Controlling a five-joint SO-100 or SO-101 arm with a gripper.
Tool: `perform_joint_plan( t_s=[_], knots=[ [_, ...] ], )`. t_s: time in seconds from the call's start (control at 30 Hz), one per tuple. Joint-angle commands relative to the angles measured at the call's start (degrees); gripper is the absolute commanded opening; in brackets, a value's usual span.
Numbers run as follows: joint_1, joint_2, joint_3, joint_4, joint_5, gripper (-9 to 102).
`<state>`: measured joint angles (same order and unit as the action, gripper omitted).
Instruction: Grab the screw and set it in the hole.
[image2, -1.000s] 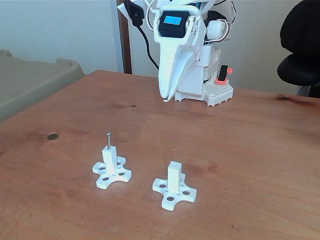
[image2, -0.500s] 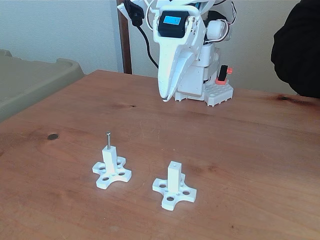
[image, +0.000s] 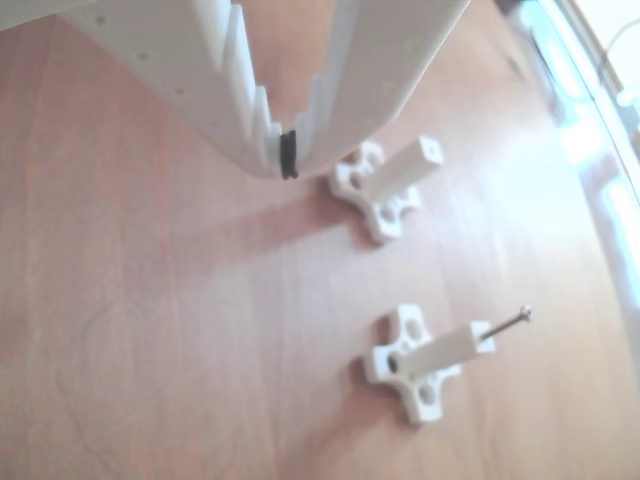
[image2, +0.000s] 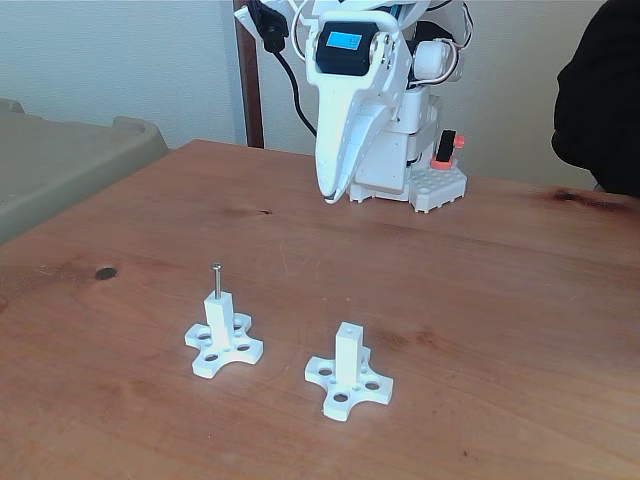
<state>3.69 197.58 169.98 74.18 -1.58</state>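
Note:
The thin silvery screw (image2: 216, 280) stands upright in the top of the left white post (image2: 218, 322); in the other view the screw (image: 508, 322) juts from the lower post (image: 440, 352). The right post (image2: 347, 358) shows an empty hole (image2: 348, 327) in its end face, and the other view shows this hole (image: 432, 150) on the upper post (image: 395, 180). My gripper (image2: 328, 196) hangs point-down at the back of the table, far behind both posts. It is shut with nothing in it. Its closed tips (image: 284, 158) show in the other view.
The arm's white base (image2: 420, 180) sits at the table's far edge with a black cable beside it. A grey-green bin (image2: 70, 160) stands off the table's left side. A dark shape (image2: 600, 90) fills the right edge. A dark knot (image2: 105, 273) marks the wood.
The gripper has hardly moved. The dark shape at the right edge has grown and shifted, covering the black chair seen before. Screw and posts are unmoved.

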Motion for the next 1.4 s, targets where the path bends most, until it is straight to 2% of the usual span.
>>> perform_joint_plan(
  t_s=[0.0,0.23,0.33,0.63,1.1,1.37],
  knots=[
    [-0.1,1.1,1.8,1.4,0.2,-4],
    [0.2,0.6,1.8,1.1,0.8,-4],
    [2.0,-3.3,0.4,-2.6,0.7,-4],
    [4.7,-21.9,-16.9,-6.8,-0.4,-4],
    [5.5,-49.6,-43.9,-2.5,3.2,-4],
    [5.0,-63.5,-53.0,-1.7,5.6,-4]
  ],
)
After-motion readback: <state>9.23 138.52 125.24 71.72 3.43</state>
